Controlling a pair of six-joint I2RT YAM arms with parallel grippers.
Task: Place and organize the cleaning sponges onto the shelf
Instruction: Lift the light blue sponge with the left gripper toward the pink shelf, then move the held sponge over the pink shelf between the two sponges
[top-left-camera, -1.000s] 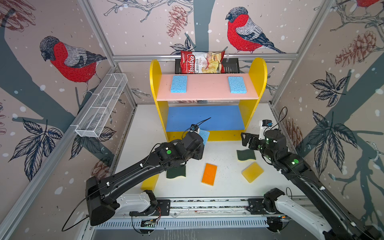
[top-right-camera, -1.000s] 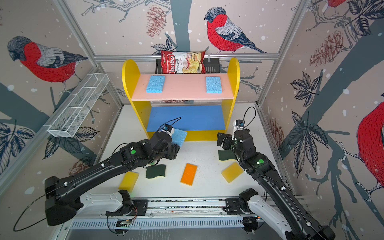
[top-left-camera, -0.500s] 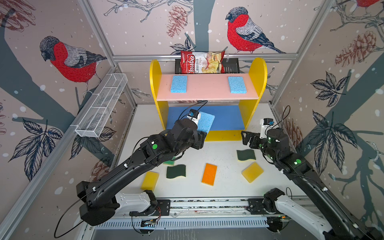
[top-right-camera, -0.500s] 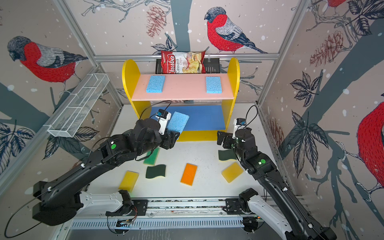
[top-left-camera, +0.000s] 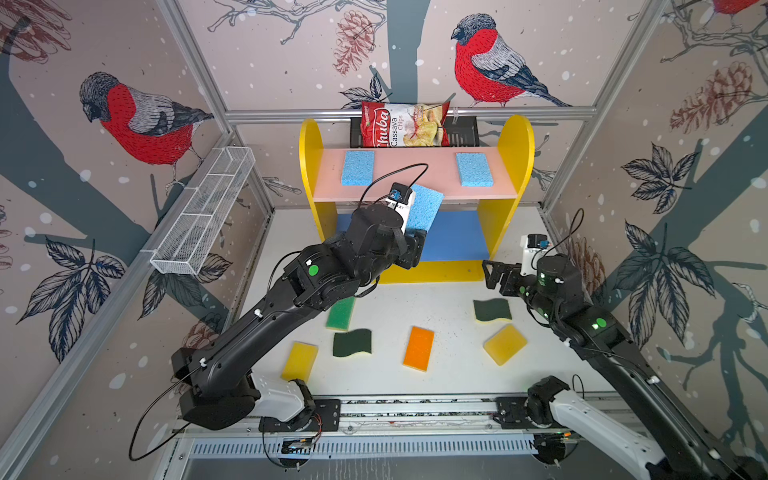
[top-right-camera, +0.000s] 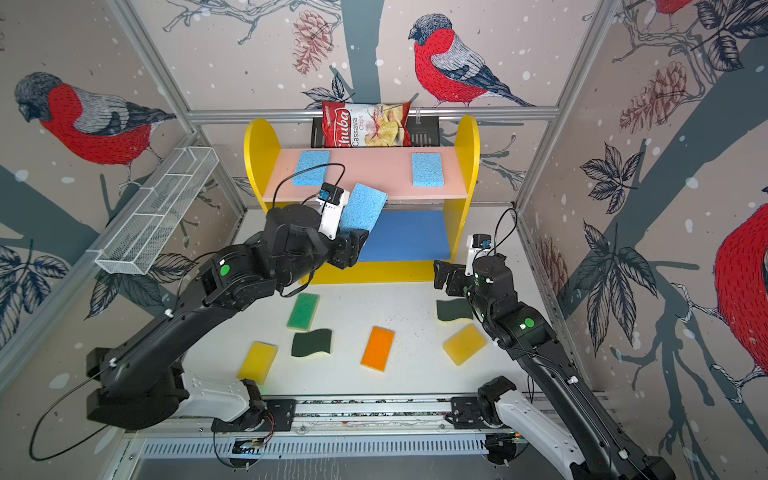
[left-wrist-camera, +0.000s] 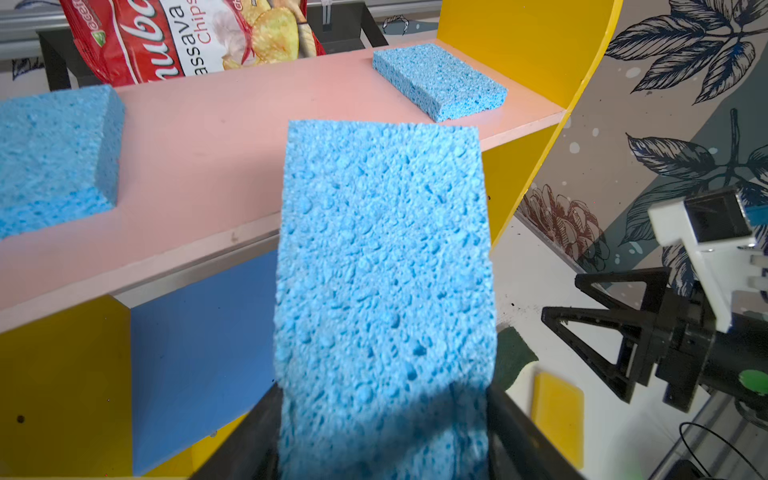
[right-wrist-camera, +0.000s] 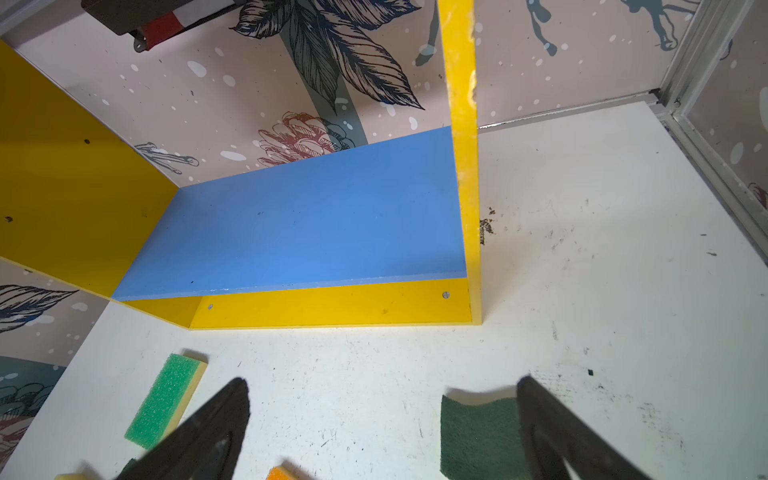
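Light blue sponge (top-left-camera: 424, 208) clamped in my left gripper (top-left-camera: 415, 243), held up at the shelf (top-left-camera: 515, 141).

The sponge tilts up out of my jaws. Its far end overlaps the front edge of the pink board (top-left-camera: 415, 170), between a flat blue sponge (top-left-camera: 357, 167) and a second flat blue sponge (top-left-camera: 473, 169); I cannot tell if it touches. My right gripper (top-left-camera: 496, 276) hangs spread wide and empty over the table (top-left-camera: 449, 299), just beside a wavy dark-green sponge (top-left-camera: 492, 309). A green-topped sponge (top-left-camera: 340, 313), another wavy sponge (top-left-camera: 352, 343), an orange sponge (top-left-camera: 418, 348) and two yellow ones lie on the table too.
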